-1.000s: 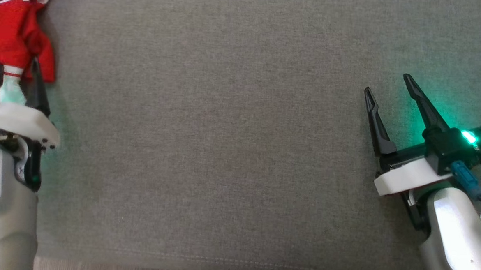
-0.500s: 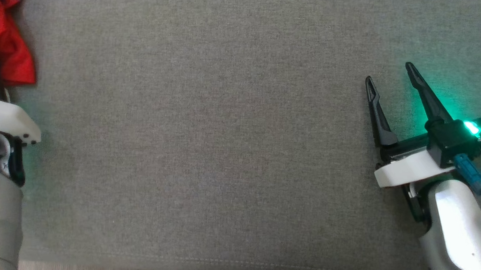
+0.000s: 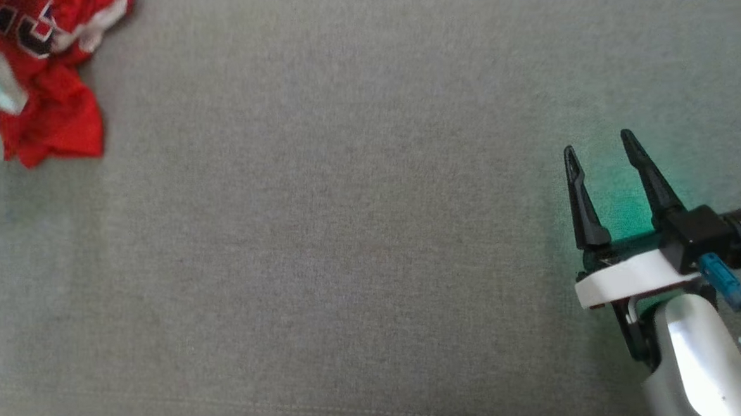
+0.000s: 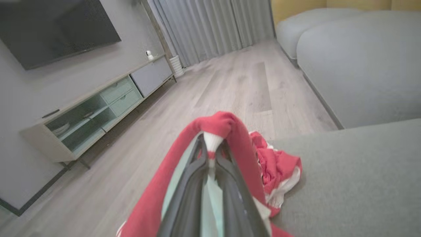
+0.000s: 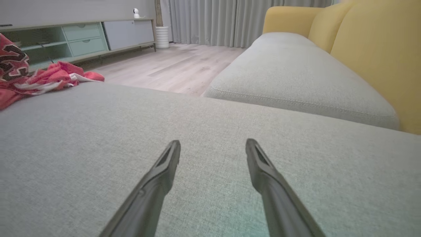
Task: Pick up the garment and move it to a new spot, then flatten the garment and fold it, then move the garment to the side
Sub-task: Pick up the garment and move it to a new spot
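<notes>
The garment (image 3: 55, 117) is a red jersey with white trim and dark lettering, bunched at the far left corner of the grey cushion (image 3: 346, 222). In the left wrist view my left gripper (image 4: 210, 153) is shut on a fold of the garment (image 4: 230, 131), red and white cloth draped over both fingers and lifted off the cushion. The rest of the garment (image 4: 279, 168) trails on the cushion edge. In the right wrist view the garment (image 5: 49, 77) lies far to the left. My right gripper (image 3: 599, 148) hovers open over bare cushion at the right, nothing between its fingers (image 5: 164, 168).
The cushion's front seam (image 3: 356, 411) runs along the bottom. Beyond the far edge is wooden floor (image 4: 230, 85), a low TV cabinet (image 4: 98, 108), curtains (image 5: 210, 19), another grey seat (image 5: 296, 75) and a yellow backrest (image 5: 371, 49).
My left gripper has shut on the garment's edge and raised it. The head view has shifted, showing more of the jersey. The right gripper stays open in place.
</notes>
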Tool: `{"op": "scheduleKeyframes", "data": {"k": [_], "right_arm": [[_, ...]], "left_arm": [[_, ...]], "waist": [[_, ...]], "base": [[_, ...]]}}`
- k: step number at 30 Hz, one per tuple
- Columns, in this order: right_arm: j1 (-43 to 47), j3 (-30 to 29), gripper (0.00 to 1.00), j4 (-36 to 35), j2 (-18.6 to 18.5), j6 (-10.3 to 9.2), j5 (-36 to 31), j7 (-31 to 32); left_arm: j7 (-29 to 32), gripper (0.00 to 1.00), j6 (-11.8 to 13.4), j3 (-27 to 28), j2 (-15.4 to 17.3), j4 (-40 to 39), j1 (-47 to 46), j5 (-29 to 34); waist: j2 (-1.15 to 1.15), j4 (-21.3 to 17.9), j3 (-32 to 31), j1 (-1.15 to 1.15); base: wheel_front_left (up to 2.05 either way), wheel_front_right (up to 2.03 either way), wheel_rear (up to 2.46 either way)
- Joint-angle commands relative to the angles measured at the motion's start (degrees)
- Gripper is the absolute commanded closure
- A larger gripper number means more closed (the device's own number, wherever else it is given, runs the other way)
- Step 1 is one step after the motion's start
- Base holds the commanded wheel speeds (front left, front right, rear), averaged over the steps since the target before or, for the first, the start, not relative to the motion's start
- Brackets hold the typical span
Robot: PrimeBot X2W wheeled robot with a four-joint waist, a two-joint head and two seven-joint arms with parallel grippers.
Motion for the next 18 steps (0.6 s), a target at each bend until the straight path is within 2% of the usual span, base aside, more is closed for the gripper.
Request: {"op": "scheduleKeyframes", "data": {"k": [1, 8, 18], "right_arm": [[1.22, 1.3, 0.0, -0.82, -0.18, 0.43, 0.98, -0.94], [3.66, 1.1, 0.0, 2.34, -0.18, 0.43, 3.59, -2.25], [5.46, 1.49, 0.0, 4.45, -0.18, 0.43, 6.59, -3.12]], "left_arm": [[0.38, 1.0, -0.34, 0.02, 3.83, -3.56, -3.68, 0.98], [3.05, 1.0, -1.3, -4.65, 1.6, -11.22, -6.27, 1.8], [8.42, 1.0, -1.8, -12.15, -6.13, -23.2, -7.84, -2.63]], "waist": [[0.0, -0.93, -4.5, 0.01], [0.0, -3.94, -11.23, 0.01], [0.0, -12.18, -15.76, 0.01]], "base": [[0.0, 0.0, 0.0], [0.0, 0.0, 0.0], [0.0, 0.0, 0.0]]}}
